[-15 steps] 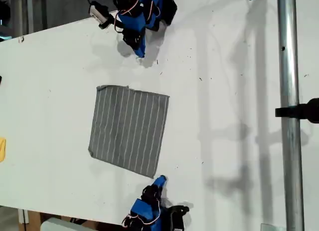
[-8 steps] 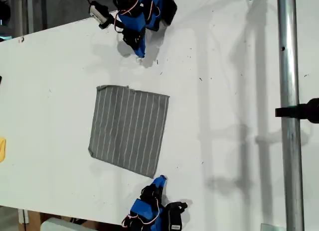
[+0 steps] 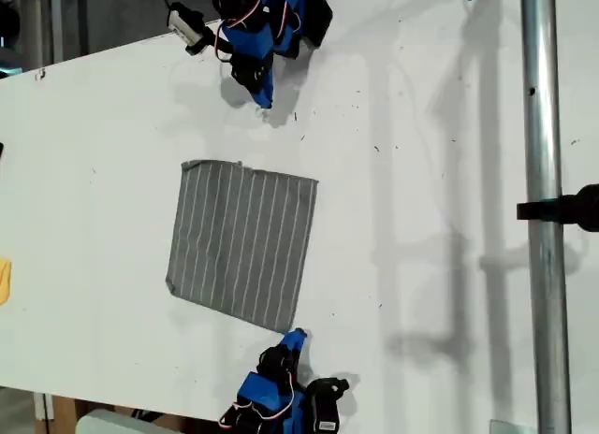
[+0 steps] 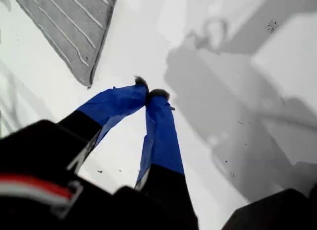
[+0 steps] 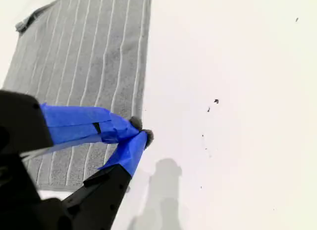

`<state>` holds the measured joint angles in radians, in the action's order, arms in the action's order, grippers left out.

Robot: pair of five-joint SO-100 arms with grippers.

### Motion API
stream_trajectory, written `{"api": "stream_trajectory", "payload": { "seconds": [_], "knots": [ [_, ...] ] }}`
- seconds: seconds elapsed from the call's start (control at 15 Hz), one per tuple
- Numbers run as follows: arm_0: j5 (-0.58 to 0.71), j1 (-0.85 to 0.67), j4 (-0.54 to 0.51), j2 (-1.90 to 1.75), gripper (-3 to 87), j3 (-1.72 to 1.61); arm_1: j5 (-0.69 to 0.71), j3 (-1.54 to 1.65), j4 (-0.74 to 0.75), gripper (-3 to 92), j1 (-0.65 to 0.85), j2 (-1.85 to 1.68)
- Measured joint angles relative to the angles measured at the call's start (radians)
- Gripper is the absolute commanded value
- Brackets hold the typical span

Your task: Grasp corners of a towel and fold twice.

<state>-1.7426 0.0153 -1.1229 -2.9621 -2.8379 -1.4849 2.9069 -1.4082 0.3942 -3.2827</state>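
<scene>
Nothing is folded yet. The towel (image 3: pixel 241 244) lies flat and open on the white table (image 3: pixel 449 125), and no corner is held. Both folds are left to do.

My second gripper (image 3: pixel 296 337) is by the table edge at the exterior view's bottom. Its two blue taped fingers are pressed tip to tip, with nothing between them. In the second wrist view the tips hang over the towel's long side edge, close to its near corner (image 3: pixel 284 328). I think this gripper is getting ready to pick up that corner. It has to open first.

The towel is next, in the middle of the table. It is thin grey cloth, almost square, with fine white lines running away from my second gripper. It looks soft and floppy, so it should bend easily. The corner on the exterior view's lower left looks a bit curled and frayed.

My first gripper (image 3: pixel 264 101) is past the towel, near the table edge at the exterior view's top. Its blue fingers are pinched together too, and empty. It sits apart from the towel, with bare table between them.

The table is smooth and hard, with small dark specks and grey shadows. A shiny round metal pole (image 3: pixel 541 172) runs along the exterior view's right.
</scene>
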Motion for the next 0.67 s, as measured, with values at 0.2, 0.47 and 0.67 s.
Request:
{"api": "stream_trajectory", "payload": {
  "seconds": [0.2, 0.47, 0.67],
  "knots": [
    [0.025, 0.002, 0.072, 0.311, -2.7, 0.179, 0.000, 0.000, 0.000, 2.5, -0.002, 0.000],
    [0.026, -0.002, 0.071, 0.337, -2.7, 0.196, 0.031, -0.003, 0.012, -0.3, -0.031, -0.009],
    [0.061, -0.037, 0.017, 0.339, -2.7, 0.256, 0.066, -0.077, 0.166, -0.3, -0.144, 0.000]
  ]
}}
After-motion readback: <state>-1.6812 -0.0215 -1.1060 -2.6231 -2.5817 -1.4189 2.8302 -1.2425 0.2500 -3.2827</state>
